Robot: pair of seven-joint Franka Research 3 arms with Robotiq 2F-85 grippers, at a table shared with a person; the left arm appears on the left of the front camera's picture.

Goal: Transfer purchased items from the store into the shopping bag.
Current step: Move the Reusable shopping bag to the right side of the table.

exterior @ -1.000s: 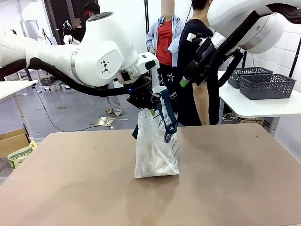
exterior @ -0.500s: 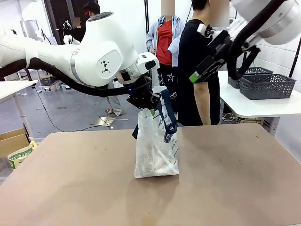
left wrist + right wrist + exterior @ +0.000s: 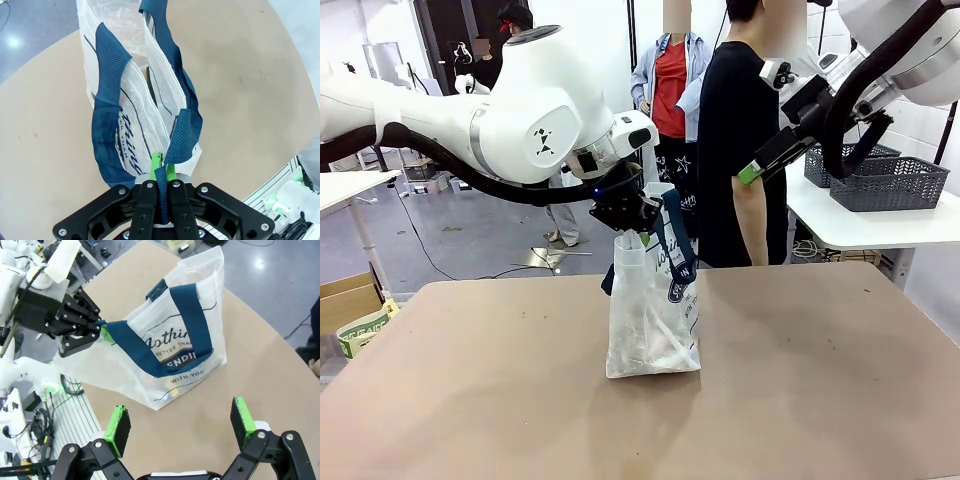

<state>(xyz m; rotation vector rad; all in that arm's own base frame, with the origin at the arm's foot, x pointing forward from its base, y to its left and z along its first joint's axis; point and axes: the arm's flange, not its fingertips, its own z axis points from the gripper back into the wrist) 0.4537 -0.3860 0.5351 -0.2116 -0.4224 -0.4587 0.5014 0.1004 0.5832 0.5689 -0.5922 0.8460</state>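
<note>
**Shopping bag held upright at mid-table**

Shopping bag (image 3: 655, 300) stands on the tan tabletop (image 3: 470, 400) near its middle, mouth up, navy lettering facing my right wrist camera. My left gripper (image 3: 638, 215) hangs just above it, fingers clamped together on one navy strap handle (image 3: 180, 135), the green pads pinching the webbing. The other handle (image 3: 192, 315) loops loose down the printed side. Through the translucent wall I make out something pale lying at the bottom, too blurred to name.

My right gripper (image 3: 752, 172) is up in the air, well apart from the bag, its fingers (image 3: 118, 429) spread wide with nothing between them.

The tabletop is matte brown, scuffed with small dark marks. Beyond its far edge two people stand. A white side table (image 3: 880, 220) to my right carries two dark grey lattice baskets (image 3: 885, 182). A cardboard box (image 3: 350, 300) sits on the grey floor to my left.
</note>
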